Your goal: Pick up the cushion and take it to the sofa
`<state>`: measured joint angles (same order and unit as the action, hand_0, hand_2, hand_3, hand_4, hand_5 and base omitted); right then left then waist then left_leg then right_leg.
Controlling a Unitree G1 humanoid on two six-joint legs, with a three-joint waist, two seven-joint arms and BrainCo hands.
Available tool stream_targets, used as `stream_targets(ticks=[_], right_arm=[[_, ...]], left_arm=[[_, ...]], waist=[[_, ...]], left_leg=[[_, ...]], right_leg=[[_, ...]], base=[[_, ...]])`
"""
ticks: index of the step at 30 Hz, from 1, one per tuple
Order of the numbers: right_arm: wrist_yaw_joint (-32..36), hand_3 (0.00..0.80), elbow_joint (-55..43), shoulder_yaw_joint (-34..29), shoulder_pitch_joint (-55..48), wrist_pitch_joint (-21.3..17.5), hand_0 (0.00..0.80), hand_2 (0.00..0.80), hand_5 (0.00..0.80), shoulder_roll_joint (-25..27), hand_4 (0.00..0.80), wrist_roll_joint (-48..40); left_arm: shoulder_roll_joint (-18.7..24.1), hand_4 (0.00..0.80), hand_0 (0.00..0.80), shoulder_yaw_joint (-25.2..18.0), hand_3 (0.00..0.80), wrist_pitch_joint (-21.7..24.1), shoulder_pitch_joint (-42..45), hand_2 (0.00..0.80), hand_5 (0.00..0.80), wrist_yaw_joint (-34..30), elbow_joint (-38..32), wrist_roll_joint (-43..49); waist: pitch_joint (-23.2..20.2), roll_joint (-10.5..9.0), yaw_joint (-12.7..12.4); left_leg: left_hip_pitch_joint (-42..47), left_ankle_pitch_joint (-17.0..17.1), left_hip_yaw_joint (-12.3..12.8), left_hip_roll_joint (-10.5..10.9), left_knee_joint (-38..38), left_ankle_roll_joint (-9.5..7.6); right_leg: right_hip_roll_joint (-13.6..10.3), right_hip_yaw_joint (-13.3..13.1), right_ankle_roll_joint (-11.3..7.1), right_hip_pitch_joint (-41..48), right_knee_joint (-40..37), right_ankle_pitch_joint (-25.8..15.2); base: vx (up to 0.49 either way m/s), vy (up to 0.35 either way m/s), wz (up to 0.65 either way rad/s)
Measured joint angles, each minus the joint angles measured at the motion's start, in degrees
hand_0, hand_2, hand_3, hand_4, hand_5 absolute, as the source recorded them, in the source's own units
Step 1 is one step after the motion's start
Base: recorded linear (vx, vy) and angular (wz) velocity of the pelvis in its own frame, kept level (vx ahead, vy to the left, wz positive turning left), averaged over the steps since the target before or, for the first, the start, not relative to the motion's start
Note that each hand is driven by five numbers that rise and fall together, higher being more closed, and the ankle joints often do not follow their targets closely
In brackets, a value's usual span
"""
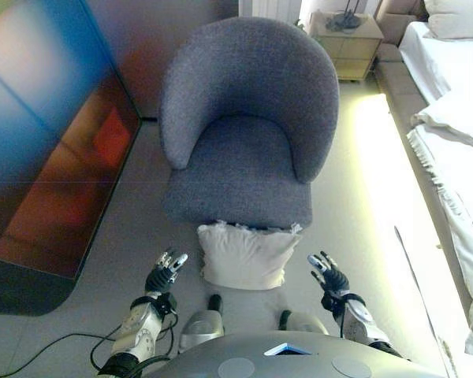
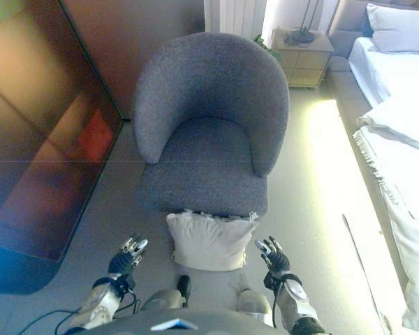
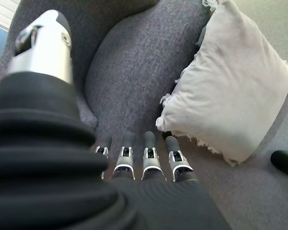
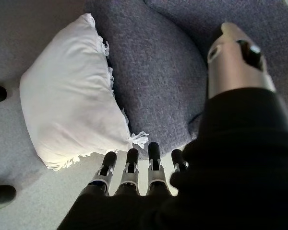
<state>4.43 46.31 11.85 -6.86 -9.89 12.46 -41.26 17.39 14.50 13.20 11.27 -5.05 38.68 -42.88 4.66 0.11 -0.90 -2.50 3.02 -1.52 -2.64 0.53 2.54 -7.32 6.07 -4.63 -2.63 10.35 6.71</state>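
Observation:
A white fringed cushion (image 1: 246,255) leans on the floor against the front of a grey tub armchair (image 1: 244,130). My left hand (image 1: 164,273) is open, fingers straight, a little to the left of the cushion and apart from it. My right hand (image 1: 329,275) is open to the right of the cushion, also apart from it. In the left wrist view the cushion (image 3: 230,91) lies just past the fingers (image 3: 151,160). In the right wrist view the cushion (image 4: 69,105) lies past the fingers (image 4: 129,172). Both hands are empty.
A dark glossy panel (image 1: 51,134) stands to the left. A bed with white bedding (image 1: 457,157) runs along the right. A small bedside cabinet (image 1: 347,43) stands behind the armchair. Bare floor lies on both sides of the chair.

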Motion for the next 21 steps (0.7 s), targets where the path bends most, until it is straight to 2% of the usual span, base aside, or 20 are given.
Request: stream_targets(ticks=[6,14,17,19,20,21], right_arm=[[0.9,0.0,0.0,0.0,-0.6,0.2,0.0,0.0,0.0,-0.1,0.0,0.1],[1.0,0.0,0.3,0.8,0.7,0.6,0.0,0.0,0.0,0.2,0.0,4.2],[0.1,0.0,0.4,1.5,2.3,0.6,0.0,0.0,0.0,1.8,0.0,5.8],[-0.5,0.0,1.1,1.5,3.8,0.6,0.0,0.0,0.0,2.6,0.0,5.8],[-0.6,0.0,1.7,1.4,4.2,0.6,0.0,0.0,0.0,2.6,0.0,5.8],[-0.6,0.0,1.9,1.4,4.4,0.6,0.0,0.0,0.0,2.6,0.0,5.8]], left_arm=[[-0.2,0.0,0.0,0.0,0.0,0.3,0.0,0.0,0.0,0.0,-0.1,0.6],[-1.4,0.0,0.0,0.0,0.0,1.7,-1.1,0.0,0.0,0.6,1.3,1.7],[-2.2,0.0,0.0,0.1,0.0,1.7,-3.0,0.0,0.0,0.7,1.3,1.7],[-2.3,0.0,0.0,0.0,0.0,1.7,-5.3,0.0,0.0,1.1,1.5,1.7],[-2.2,0.0,0.0,0.0,0.0,1.7,-6.2,0.0,0.0,1.2,1.9,1.7],[-2.0,0.0,0.0,0.0,0.0,1.8,-6.4,0.0,0.0,1.2,2.7,1.8]], waist=[[0.0,-0.09,0.2],[0.3,0.14,0.2],[2.0,1.46,0.2],[3.7,1.84,0.2],[4.1,1.14,0.2],[4.6,0.15,0.0]], left_leg=[[1.8,-0.4,1.2,0.1,-1.1,0.91],[0.6,-0.3,0.7,-0.1,0.3,1.03],[-2.5,-0.1,0.6,-0.4,3.3,1.36],[-5.9,0.8,1.0,-0.5,7.2,2.04],[-6.7,2.5,1.9,-0.4,7.6,2.38],[-7.5,4.4,3.3,-0.2,8.4,1.73]], right_leg=[[-0.1,-0.4,-0.79,2.5,-2.5,-0.8],[0.2,0.4,-0.71,3.2,-3.7,-1.0],[0.9,1.1,0.19,1.0,-0.6,0.7],[1.2,1.4,1.44,-0.9,3.1,2.5],[0.4,1.8,2.31,-1.7,4.2,2.8],[-0.5,2.8,2.81,-1.7,4.3,2.4]], base=[[0.122,-0.149,-0.06],[0.062,-0.205,0.05],[0.005,-0.105,0.38],[0.076,0.032,0.65],[0.104,0.13,0.5],[0.085,0.172,0.26]])
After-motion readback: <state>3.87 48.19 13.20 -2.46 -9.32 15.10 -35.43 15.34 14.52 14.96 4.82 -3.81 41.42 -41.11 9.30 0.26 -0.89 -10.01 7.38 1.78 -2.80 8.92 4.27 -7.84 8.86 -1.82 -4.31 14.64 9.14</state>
